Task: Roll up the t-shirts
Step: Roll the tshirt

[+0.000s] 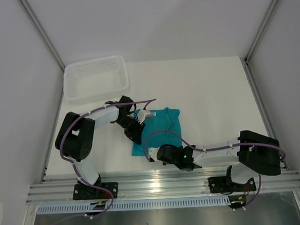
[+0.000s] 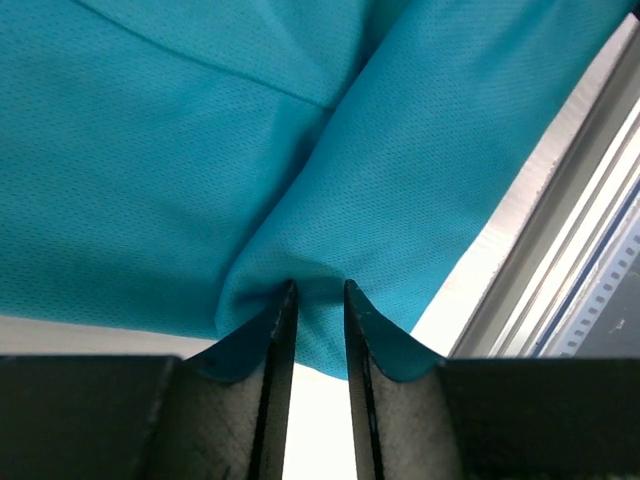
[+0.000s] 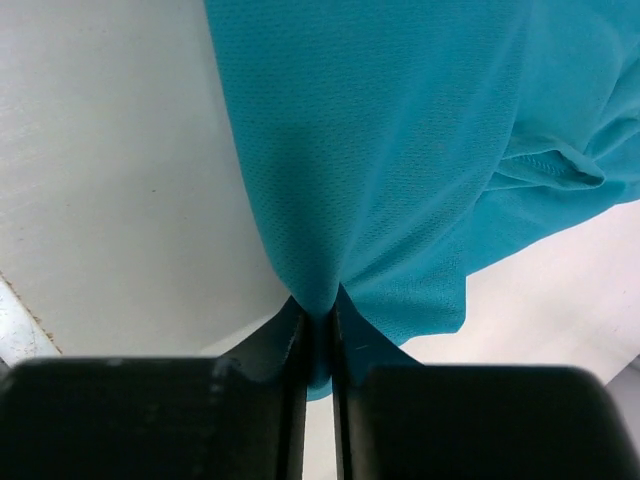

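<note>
One pair of jaws pinches the teal cloth t-shirt [image 1: 161, 124]: left gripper [image 2: 318, 292] slightly open over the edge nearer the white plastic tray [image 1: 97, 80], right gripper [image 3: 320, 305] at the farther edge.

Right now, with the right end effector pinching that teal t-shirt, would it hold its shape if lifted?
Probably floppy: the teal t-shirt gathers into folds where the right end effector pinches it. Likely light: the fine mesh cloth looks thin. Pushed, it would probably wrinkle, not roll.
</note>
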`<state>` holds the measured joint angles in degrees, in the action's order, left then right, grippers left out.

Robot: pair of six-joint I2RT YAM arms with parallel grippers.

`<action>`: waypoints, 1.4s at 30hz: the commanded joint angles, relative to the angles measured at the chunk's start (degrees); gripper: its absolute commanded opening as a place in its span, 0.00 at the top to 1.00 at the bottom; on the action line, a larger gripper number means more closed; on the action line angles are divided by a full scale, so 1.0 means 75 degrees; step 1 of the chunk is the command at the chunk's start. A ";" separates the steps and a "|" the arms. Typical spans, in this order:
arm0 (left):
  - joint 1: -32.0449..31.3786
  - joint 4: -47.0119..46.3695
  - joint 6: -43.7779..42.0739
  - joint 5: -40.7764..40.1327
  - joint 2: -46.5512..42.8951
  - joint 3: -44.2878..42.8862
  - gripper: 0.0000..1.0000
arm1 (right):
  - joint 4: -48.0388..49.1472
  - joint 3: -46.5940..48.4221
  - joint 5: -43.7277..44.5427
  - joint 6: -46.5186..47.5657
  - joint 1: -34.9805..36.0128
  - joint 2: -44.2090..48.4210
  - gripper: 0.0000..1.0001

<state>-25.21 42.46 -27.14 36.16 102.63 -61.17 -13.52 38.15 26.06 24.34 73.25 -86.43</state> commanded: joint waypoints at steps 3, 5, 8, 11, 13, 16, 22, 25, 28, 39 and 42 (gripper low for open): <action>0.0045 0.0280 -0.0564 0.0674 -0.0768 0.0128 0.68 | -0.0248 0.0081 -0.0860 -0.0081 -0.0192 0.0063 0.96; 0.0045 0.0397 -0.0670 0.0698 -0.0991 0.0105 0.63 | -0.0400 0.0116 -0.1107 -0.0081 -0.0286 0.0122 0.97; 0.0045 0.0503 -0.0940 0.0815 -0.1623 0.0128 0.59 | -0.0611 0.0268 -0.1634 -0.0104 -0.0485 0.0251 1.00; 0.0045 0.0492 -0.1233 0.0874 -0.2408 0.0303 0.54 | -0.0775 0.0374 -0.2150 -0.0093 -0.0626 0.0380 1.00; 0.0045 0.0340 -0.1467 0.0804 -0.2807 0.0514 0.52 | -0.0881 0.0479 -0.2559 -0.0093 -0.0743 0.0473 1.00; 0.0034 -0.0070 -0.1702 0.0570 -0.3487 0.1029 0.47 | -0.1080 0.0585 -0.3180 -0.0081 -0.0930 0.0625 1.00; -0.0060 -0.0866 -0.2053 0.0089 -0.4425 0.2235 0.41 | -0.1291 0.0796 -0.4657 -0.0081 -0.1587 0.0802 1.00; -0.0551 -0.1172 -0.2358 -0.0437 -0.4824 0.2928 0.36 | -0.1443 0.0948 -0.5220 -0.0069 -0.1915 0.0814 1.00; -0.1313 -0.1815 -0.2476 -0.1421 -0.5221 0.3732 0.35 | -0.1630 0.1089 -0.5444 -0.0022 -0.2079 0.0732 1.00; -0.2415 -0.4053 -0.2909 -0.3309 -0.5657 0.5143 0.16 | -0.1713 0.1230 -0.5690 0.0001 -0.2197 0.0684 1.00; -0.2544 -0.4429 -0.2863 -0.3532 -0.5470 0.5331 0.18 | -0.1748 0.1206 -0.5725 0.0013 -0.2244 0.0696 1.00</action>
<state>-42.94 15.03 -46.87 13.72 60.75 -23.20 -26.11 45.17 -15.00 24.08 56.86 -81.76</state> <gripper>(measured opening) 0.831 0.073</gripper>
